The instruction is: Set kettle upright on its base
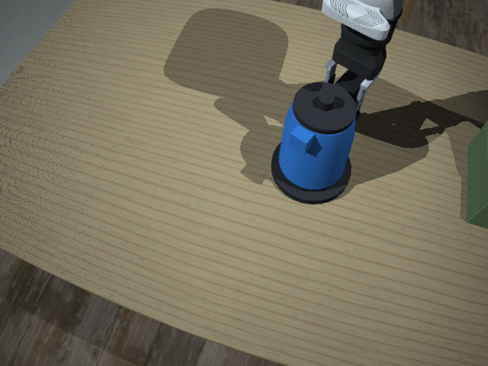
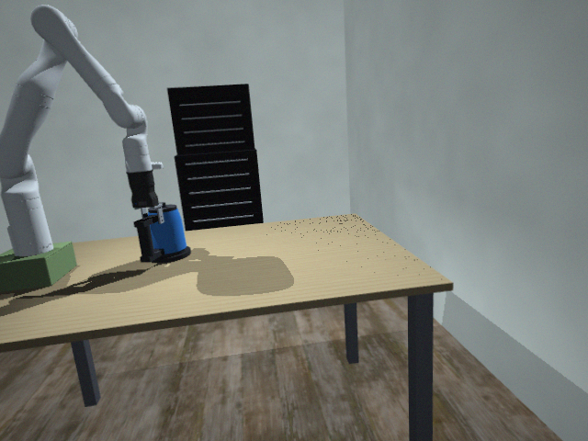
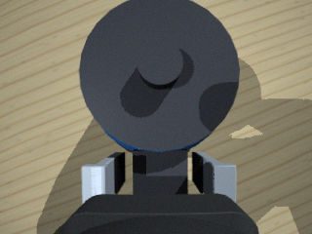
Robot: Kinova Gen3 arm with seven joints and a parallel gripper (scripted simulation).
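The blue kettle [image 1: 315, 151] with a dark lid [image 1: 325, 106] and a blue spout stands upright on its round black base [image 1: 310, 191] on the wooden table. It also shows in the exterior view [image 2: 165, 232], with its black handle [image 2: 144, 237] on the side toward the arm. My gripper [image 1: 348, 85] is open, its fingers on either side of the top of the handle without gripping it. In the wrist view the lid [image 3: 159, 81] fills the middle and my fingers stand apart around the handle. The stud and ring are hidden under the kettle.
A green block [image 2: 33, 265] carries the arm's foot at the table's edge, also seen at the right of the top view [image 1: 479, 184]. A black slatted cabinet [image 2: 216, 156] stands behind the table.
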